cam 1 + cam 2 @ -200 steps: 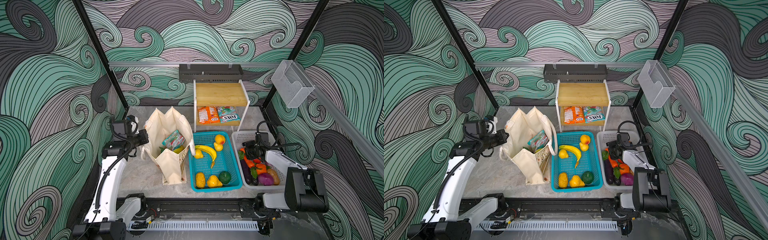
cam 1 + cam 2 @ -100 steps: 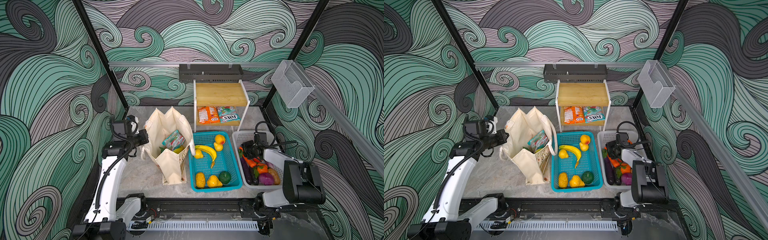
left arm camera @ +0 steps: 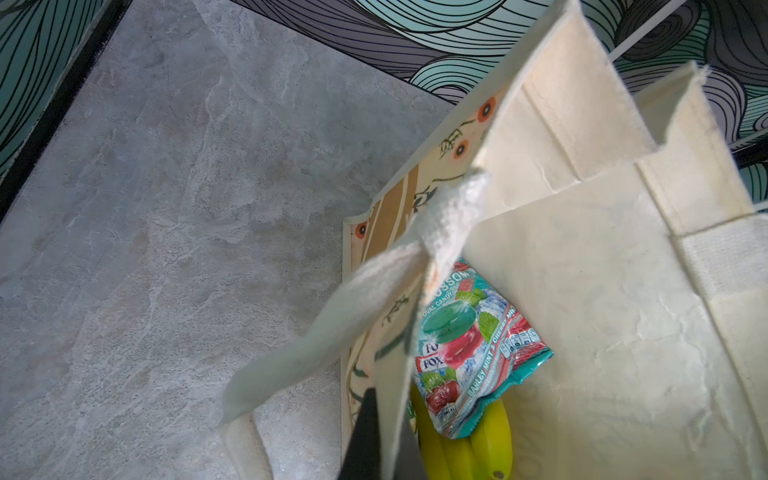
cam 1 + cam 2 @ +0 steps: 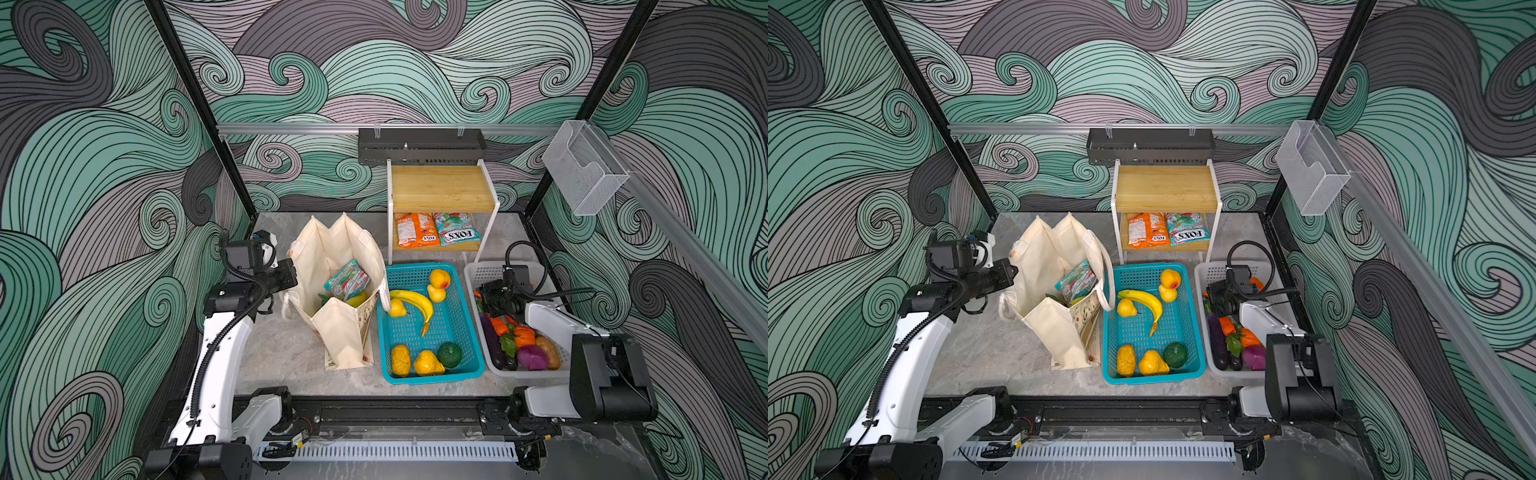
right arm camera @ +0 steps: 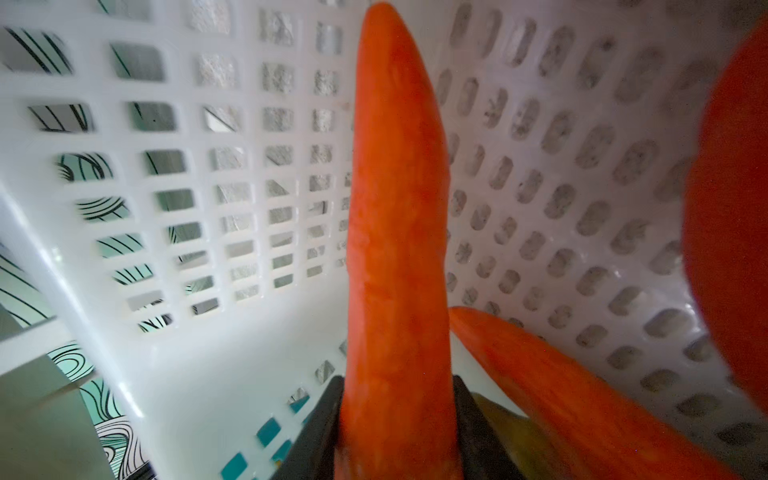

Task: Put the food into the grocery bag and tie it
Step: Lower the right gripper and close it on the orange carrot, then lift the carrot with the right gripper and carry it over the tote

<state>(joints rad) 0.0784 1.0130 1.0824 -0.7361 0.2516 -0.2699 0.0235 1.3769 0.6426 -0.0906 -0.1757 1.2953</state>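
Left gripper (image 3: 386, 440) pinches rim of open grocery bag (image 3: 582, 332), jaws tight. Right gripper (image 5: 395, 419) clamps 1 carrot (image 5: 395, 187) inside white basket (image 5: 208, 353).

Grocery bag (image 4: 328, 249) mouth open from above; white basket (image 4: 478, 272) walls close around carrot (image 5: 395, 208); teal basket (image 4: 415, 270) between.

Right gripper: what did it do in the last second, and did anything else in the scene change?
The right gripper closed its jaws on a carrot inside the white basket; its arm barely shifted. Unchanged: the left gripper stays shut on the rim of the grocery bag, and the fruit in the teal basket lies as before.
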